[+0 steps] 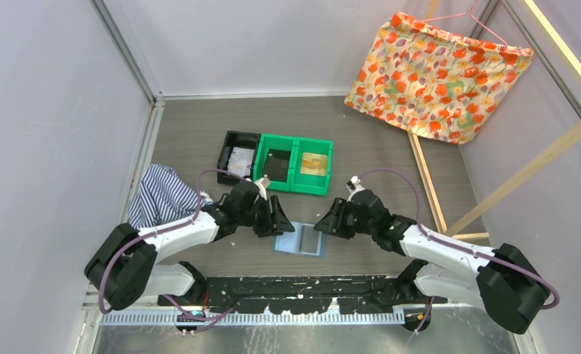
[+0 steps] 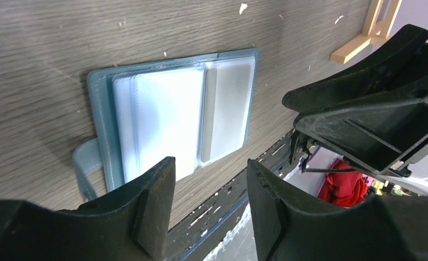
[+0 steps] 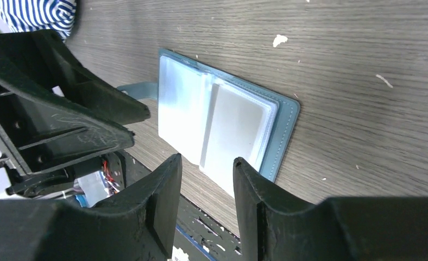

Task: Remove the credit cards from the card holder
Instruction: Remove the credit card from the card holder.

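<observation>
At far left of the table, a striped cloth lies bunched beside the left arm.

Left gripper: jaws parted with nothing between them, at the left edge of the card holder. No finger touches it.

Card holder: open and flat on the table near the front edge, between the two grippers, with its clear sleeves facing up. Its tab juts from the side nearer the left gripper. A whitish card shows inside the sleeves on the half nearer the right gripper. The other half glares white, so its contents cannot be told.

Behind the holder: a black bin, with green bins touching its right side.

Right gripper: jaws parted and empty, at the holder's right edge.

Far right, at the back: a floral cloth hangs on a pink hanger.
</observation>
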Motion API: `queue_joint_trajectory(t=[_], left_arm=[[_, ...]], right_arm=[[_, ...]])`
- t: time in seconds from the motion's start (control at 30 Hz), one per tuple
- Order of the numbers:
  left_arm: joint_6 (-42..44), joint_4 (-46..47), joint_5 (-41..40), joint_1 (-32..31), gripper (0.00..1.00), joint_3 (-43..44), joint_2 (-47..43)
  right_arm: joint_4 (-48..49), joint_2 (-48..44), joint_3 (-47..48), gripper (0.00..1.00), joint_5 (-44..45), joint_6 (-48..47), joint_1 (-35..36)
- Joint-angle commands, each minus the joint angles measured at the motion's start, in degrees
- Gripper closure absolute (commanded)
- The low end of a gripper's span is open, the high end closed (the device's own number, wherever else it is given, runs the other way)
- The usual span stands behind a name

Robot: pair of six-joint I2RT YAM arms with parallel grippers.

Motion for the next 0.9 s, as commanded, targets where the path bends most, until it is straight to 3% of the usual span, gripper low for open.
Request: queue_joint_trajectory(t=[0.0, 0.23, 0.43, 0.87], left_arm=[[1.18, 3.84, 3.45, 0.08, 0.48, 3.0, 3.56], [0.45, 5.03, 2.52, 0.17, 0.5, 2.36, 10.34], [-0.64, 7.03, 2.1, 0.17, 0.5, 0.59, 11.55], [-1.43, 9.07, 1.41, 0.18, 0.51, -0.37, 11.48]], right_arm=[[-2.16, -1.06, 0.67, 0.55, 0.06, -0.64, -0.21], [2.66, 8.89, 2.67, 0.54, -6.03, -1.27, -0.26], [3.83, 11.11, 3.36, 0.54, -7.44, -1.62, -0.24], [0.48, 0.54, 0.88, 0.52, -4.13, -0.95, -0.23]])
